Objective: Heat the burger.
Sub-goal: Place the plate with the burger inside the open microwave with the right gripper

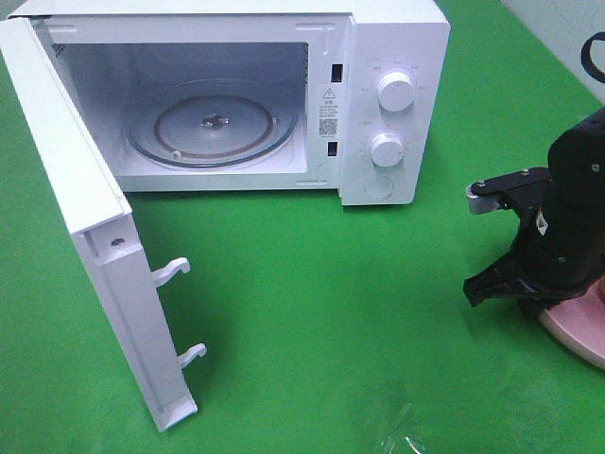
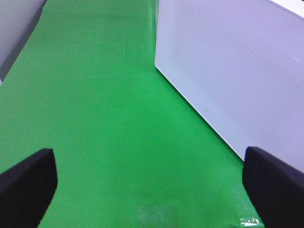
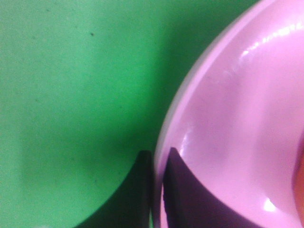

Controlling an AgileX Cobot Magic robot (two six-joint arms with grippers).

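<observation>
Bright, even light; the pink plate (image 3: 237, 118) shows glare (right wrist view blurred).

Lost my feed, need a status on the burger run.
Left gripper open beside door. Right gripper shut on plate rim. Burger only a sliver in view, on plate. Microwave open, path looks free.

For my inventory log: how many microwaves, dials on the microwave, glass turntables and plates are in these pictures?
microwave: 1
dials: 2
glass turntable: 1
pink plate: 1
Total: 5
</observation>
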